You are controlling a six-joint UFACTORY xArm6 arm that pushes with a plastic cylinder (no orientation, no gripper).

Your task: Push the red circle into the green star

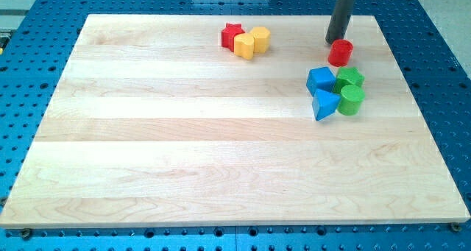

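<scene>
The red circle (340, 53) is a short red cylinder at the view's upper right. The green star (349, 78) lies just below it, a small gap apart. My tip (332, 42) is the end of the dark rod, at the upper left edge of the red circle, touching or nearly touching it. The rod comes down from the view's top edge.
A green cylinder (352, 100) sits below the green star. A blue cube (321, 79) and a blue triangle (324, 104) lie to their left. A red star (232, 35) and two yellow blocks (251, 42) cluster at the top middle. The wooden board (184, 148) lies on a blue perforated table.
</scene>
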